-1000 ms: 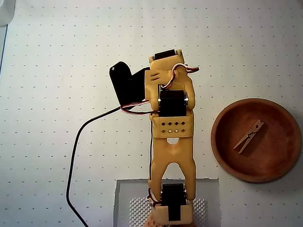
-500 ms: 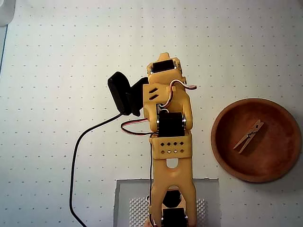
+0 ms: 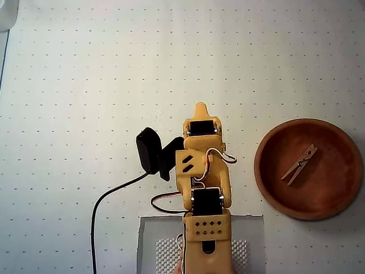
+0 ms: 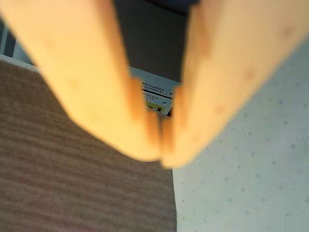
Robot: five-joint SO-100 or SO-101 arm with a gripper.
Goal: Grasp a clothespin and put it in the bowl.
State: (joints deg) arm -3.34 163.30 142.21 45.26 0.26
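Clothespin (image 3: 300, 164) lying inside bowl (image 3: 268, 171), diagonal, one end up-right, near middle of bowl floor, tan wood with dark spring at centre. Bowl reddish-brown, round, thick rim, sitting at right of overhead view on white dotted tabletop (image 3: 85, 68), well apart from arm. Arm (image 3: 201, 171) yellow-orange with black motors, folded back toward bottom centre of overhead view, over grey base plate (image 3: 154, 240) at bottom edge. Black camera block (image 3: 149, 149) sticking out on arm's left side in that view, black cable (image 3: 108, 197) curving down from it to bottom edge; red-white wire loops beside motors. Jaws (image 4: 161, 145) filling wrist view, two blurry orange fingers (image 4: 96, 82) meeting at tips, closed together, nothing between them. In overhead view, only pointed orange tip visible at top of arm. Behind jaws in wrist view: dark panel at top, small white label with dark print in the gap, brownish striped surface (image 4: 72, 193) lower left, white dotted tabletop lower right. Pale object (image 3: 7, 14) cut off at top-left corner of overhead view, kind not clear.
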